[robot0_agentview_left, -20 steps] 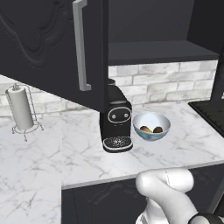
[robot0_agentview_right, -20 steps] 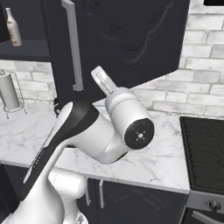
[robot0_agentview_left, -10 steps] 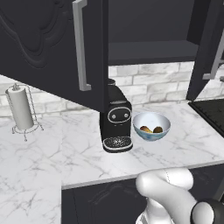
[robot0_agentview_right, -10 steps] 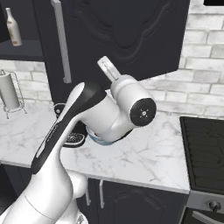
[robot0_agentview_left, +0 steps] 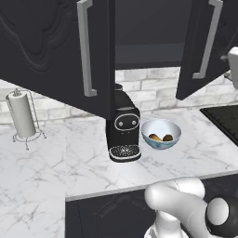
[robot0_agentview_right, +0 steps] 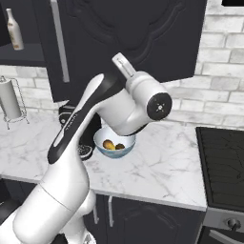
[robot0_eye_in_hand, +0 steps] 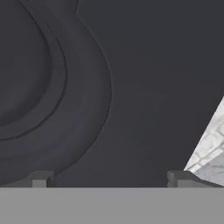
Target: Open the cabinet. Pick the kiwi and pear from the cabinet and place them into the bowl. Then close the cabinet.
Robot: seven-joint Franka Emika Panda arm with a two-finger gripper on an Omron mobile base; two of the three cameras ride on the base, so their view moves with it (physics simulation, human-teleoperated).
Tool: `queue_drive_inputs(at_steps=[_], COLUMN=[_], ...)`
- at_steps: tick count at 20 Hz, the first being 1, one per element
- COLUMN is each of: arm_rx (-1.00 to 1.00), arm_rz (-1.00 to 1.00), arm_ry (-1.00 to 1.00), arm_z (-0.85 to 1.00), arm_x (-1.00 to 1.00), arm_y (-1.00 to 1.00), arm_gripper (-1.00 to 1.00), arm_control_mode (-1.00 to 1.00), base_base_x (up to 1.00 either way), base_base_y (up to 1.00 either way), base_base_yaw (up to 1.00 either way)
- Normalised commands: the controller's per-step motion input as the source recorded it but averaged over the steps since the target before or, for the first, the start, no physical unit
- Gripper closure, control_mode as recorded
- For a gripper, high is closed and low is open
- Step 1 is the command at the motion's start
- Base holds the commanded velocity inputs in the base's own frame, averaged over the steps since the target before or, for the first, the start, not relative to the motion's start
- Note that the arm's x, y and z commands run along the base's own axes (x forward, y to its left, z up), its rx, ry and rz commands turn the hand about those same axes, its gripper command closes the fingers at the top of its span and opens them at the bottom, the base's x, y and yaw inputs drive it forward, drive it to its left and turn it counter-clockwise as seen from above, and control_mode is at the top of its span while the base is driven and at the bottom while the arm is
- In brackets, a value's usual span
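Facing a black panelled door close up, the gripper [robot0_eye_in_hand: 109, 181] has its two finger tips set wide apart with nothing between them; the raised ornate curves of the cabinet [robot0_eye_in_hand: 87, 87] take up nearly all of the hand view, with a sliver of pale brick wall at the right edge.

On the marble counter [robot0_agentview_left: 56, 162], the bowl [robot0_agentview_left: 161, 134] sits just right of the black coffee machine [robot0_agentview_left: 122, 128]. Inside it lie the pear [robot0_agentview_left: 155, 137], yellowish-tan, and the kiwi [robot0_agentview_left: 168, 137], dark brown, side by side. A paper towel holder [robot0_agentview_left: 22, 116] stands well apart at the counter's left end, and a dark stovetop [robot0_agentview_right: 224, 164] lies at the right.

Above, both cabinet doors hang open, their silver bar handles [robot0_agentview_left: 84, 49] vertical, showing a dark interior shelf. Farther off, a bottle [robot0_agentview_right: 14, 31] stands on a shelf at the upper left of the right base view.
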Motion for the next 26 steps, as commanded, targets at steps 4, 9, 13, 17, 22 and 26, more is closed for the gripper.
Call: queue_drive_inputs(at_steps=[4, 9, 13, 17, 22, 26], arm_rx=[0.00, 0.00, 0.00, 0.01, 0.01, 0.01], arm_rz=[0.00, 0.00, 0.00, 0.00, 0.00, 0.00], arm_ry=[-0.07, -0.07, -0.03, 0.00, 0.00, 0.00], arm_z=[0.00, 0.00, 0.00, 0.00, 0.00, 0.00], arm_x=[0.76, 0.72, 0.73, 0.78, 0.68, 0.61], arm_y=[0.00, 0.00, 0.00, 0.00, 0.00, 0.00], arm_gripper=[-1.00, -1.00, -1.00, -1.00, -1.00, -1.00], arm_control_mode=[-1.00, -1.00, -1.00, -1.00, -1.00, -1.00], base_base_x=[0.00, 0.00, 0.00, 0.00, 0.00, 0.00], base_base_y=[0.00, 0.00, 0.00, 0.00, 0.00, 0.00], base_base_yaw=[0.00, 0.00, 0.00, 0.00, 0.00, 0.00])
